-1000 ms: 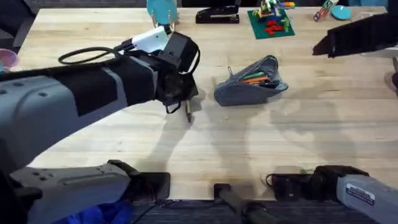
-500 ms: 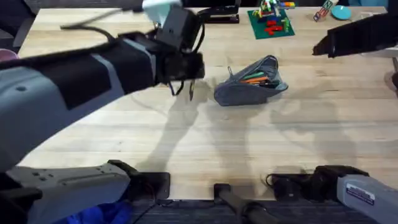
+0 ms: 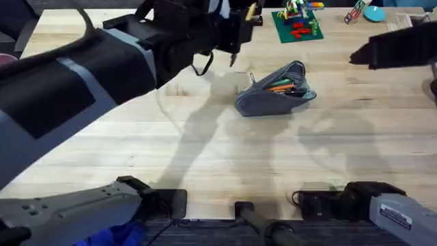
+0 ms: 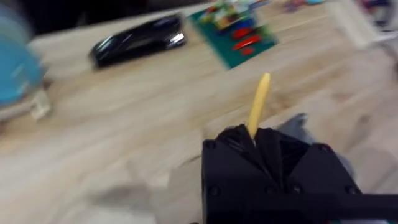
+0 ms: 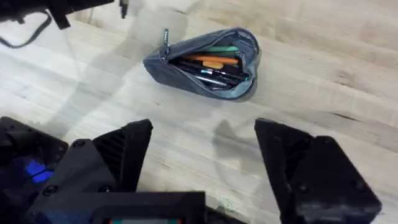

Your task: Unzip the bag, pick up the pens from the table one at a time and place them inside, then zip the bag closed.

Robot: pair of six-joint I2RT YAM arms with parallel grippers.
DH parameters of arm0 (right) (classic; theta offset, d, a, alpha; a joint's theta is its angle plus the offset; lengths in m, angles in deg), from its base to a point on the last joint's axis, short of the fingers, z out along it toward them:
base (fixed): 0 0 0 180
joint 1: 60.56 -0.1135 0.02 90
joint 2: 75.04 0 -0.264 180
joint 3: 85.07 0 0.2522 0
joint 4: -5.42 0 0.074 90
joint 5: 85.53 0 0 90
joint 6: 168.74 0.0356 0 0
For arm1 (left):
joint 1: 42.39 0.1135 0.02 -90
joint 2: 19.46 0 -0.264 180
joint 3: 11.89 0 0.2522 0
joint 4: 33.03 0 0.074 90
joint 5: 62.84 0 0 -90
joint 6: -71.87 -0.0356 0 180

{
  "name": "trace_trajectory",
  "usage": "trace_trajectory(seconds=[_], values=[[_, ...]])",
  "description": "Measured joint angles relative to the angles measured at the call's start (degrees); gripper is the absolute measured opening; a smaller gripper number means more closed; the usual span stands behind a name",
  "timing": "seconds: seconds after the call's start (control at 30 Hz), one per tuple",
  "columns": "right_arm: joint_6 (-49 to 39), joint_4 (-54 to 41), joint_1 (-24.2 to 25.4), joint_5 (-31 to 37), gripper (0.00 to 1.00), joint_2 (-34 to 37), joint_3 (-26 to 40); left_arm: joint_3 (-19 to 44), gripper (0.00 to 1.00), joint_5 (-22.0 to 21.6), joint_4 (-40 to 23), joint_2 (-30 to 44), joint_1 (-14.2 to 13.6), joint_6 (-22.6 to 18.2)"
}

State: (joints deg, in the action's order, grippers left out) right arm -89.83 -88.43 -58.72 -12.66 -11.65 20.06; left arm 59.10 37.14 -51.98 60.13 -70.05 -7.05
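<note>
The grey-blue bag [image 3: 276, 90] lies unzipped on the table [image 3: 225, 157], right of centre, with orange, green and dark pens inside [image 5: 211, 62]. My left gripper [image 3: 235, 33] hangs high over the table just left of and behind the bag, shut on a yellow-tan pen [image 3: 250, 12] whose dark tip points down. In the left wrist view the pen [image 4: 258, 102] sticks out beyond the closed fingers [image 4: 239, 146]. My right gripper [image 3: 396, 44] hovers to the right of the bag; in its wrist view the two fingers [image 5: 118, 158] stand wide apart with nothing between them.
A black stapler [image 3: 239, 15] and a green brick plate [image 3: 297, 26] with small bricks sit along the table's far edge. Small coloured items [image 3: 365, 12] lie at the far right corner. A blue object [image 4: 15, 62] stands near the stapler.
My left gripper has risen from the table surface and swung toward the far side and right, carrying the pen up close to the bag. The right gripper barely moved.
</note>
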Motion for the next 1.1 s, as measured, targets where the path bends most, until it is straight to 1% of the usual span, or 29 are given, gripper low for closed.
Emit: trace_trajectory(seconds=[0.13, 0.3, 0.37, 0.43, 0.57, 0.7, 0.8, 0.97, 1.1], values=[[0.02, -0.92, -0.01, 0.0, 0.997, -1.77, 0.0, 0.0, 0.04, 7.91, 4.9, 0.0, 0.0, -3.44], [0.02, -1.17, 0.0, 0.0, 0.998, -1.87, -0.02, 0.0, 0.04, 16.77, 10.5, 0.0, 0.0, -5.94], [0.02, -1.17, -0.01, 0.0, 0.998, -1.89, -0.02, 0.0, 0.04, 19.93, 11.54, 0.0, -0.02, -7.04], [0.02, -1.18, 0.0, 0.0, 0.998, -1.89, -0.02, 0.02, 0.04, 22.12, 11.69, 0.0, -0.2, -7.75], [0.02, -1.19, -0.01, 0.0, 0.998, -1.89, -0.02, 0.02, 0.04, 24.39, 11.72, 0.02, -1.33, -9.38], [0.0, -1.17, -0.01, 0.0, 0.998, -1.89, -0.02, 0.02, 0.04, 25.41, 11.79, 0.1, -3.49, -12.37], [0.02, -1.17, 0.01, 0.0, 0.998, -1.89, -0.02, 0.04, 0.04, 25.84, 11.91, 1.02, -5.13, -13.86], [0.01, -1.19, -0.01, 0.0, 0.998, -1.89, -0.04, 0.04, 0.04, 26.08, 12.53, 4.55, -6.94, -14.8], [0.02, -1.17, -0.01, 0.0, 0.997, -1.89, -0.04, 0.04, 0.04, 26.07, 14.43, 7.77, -8.38, -15.05]])
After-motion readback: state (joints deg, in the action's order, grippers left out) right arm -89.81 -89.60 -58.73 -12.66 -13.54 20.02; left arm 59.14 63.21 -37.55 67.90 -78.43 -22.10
